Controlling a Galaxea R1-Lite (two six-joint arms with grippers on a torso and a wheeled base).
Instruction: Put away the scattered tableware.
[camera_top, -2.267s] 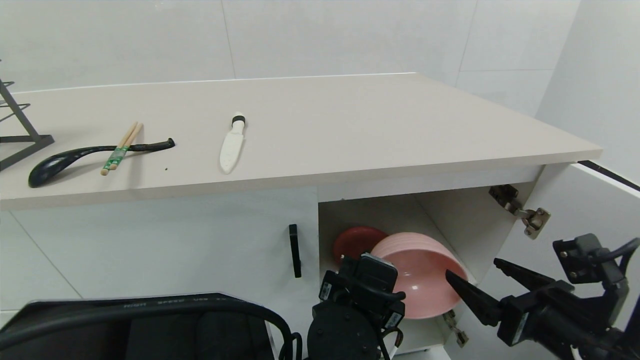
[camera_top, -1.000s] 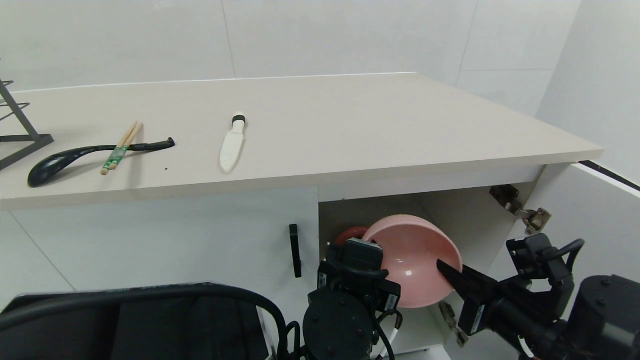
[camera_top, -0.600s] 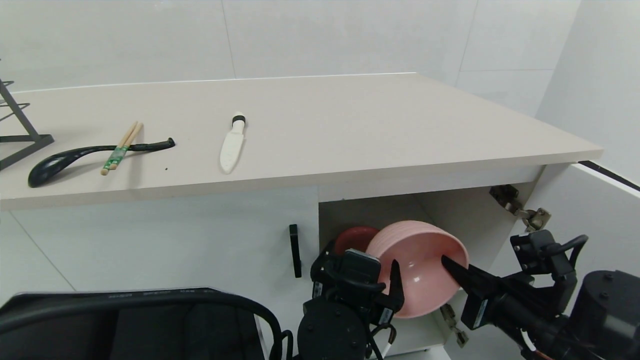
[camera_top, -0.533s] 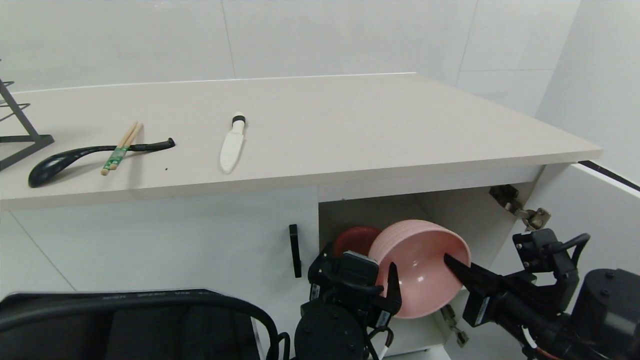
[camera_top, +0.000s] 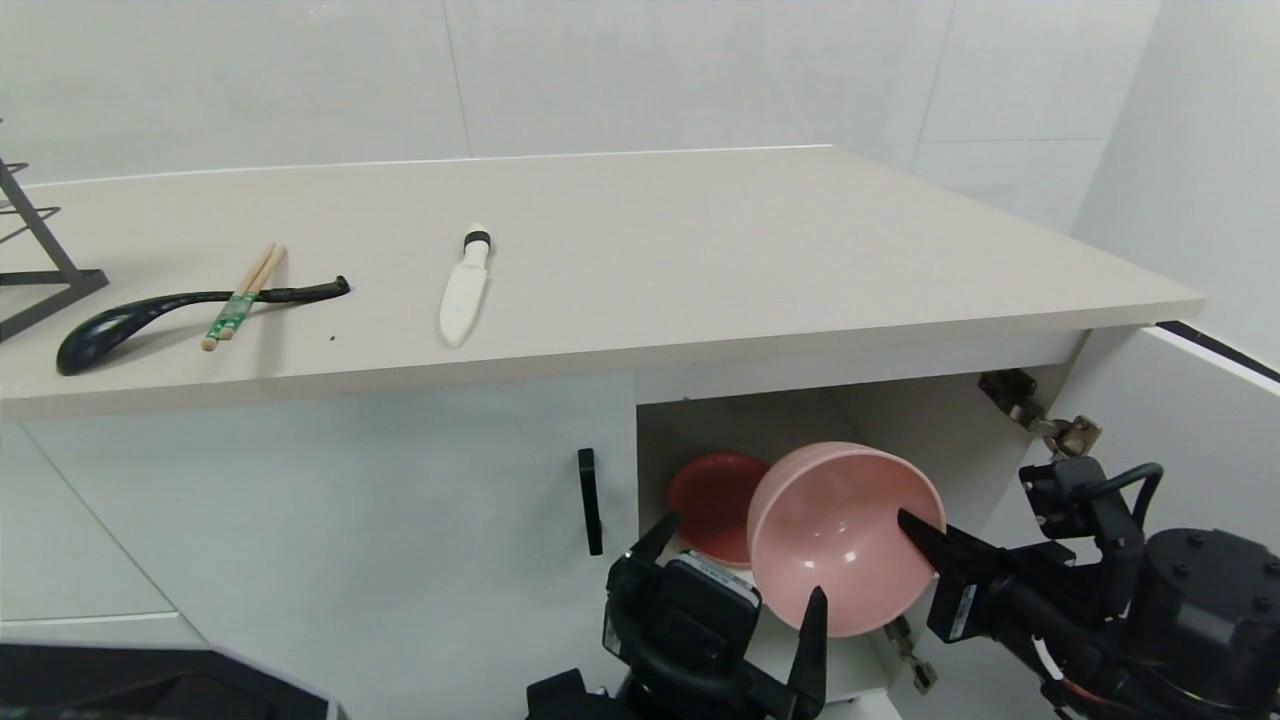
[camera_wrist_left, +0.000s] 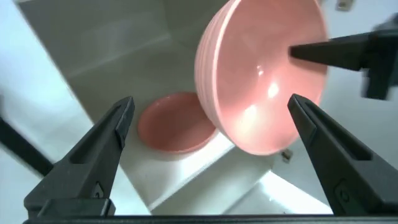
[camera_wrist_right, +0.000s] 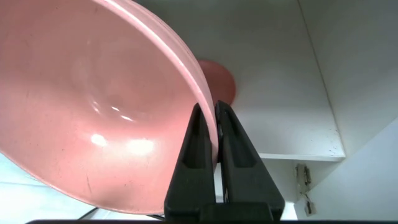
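Before the open cabinet (camera_top: 905, 425), right fingers (camera_top: 922, 537) pinch the rim of the pink bowl (camera_top: 835, 545); left fingers (camera_wrist_left: 99, 155) gape wide, empty.

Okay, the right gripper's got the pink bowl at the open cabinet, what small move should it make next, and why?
Probably ease the right gripper forward and down to set the pink bowl on the cabinet shelf beside the red dish. The bowl hangs tilted, pinched by its rim, at the cabinet mouth, and the left gripper is open, clear of it.
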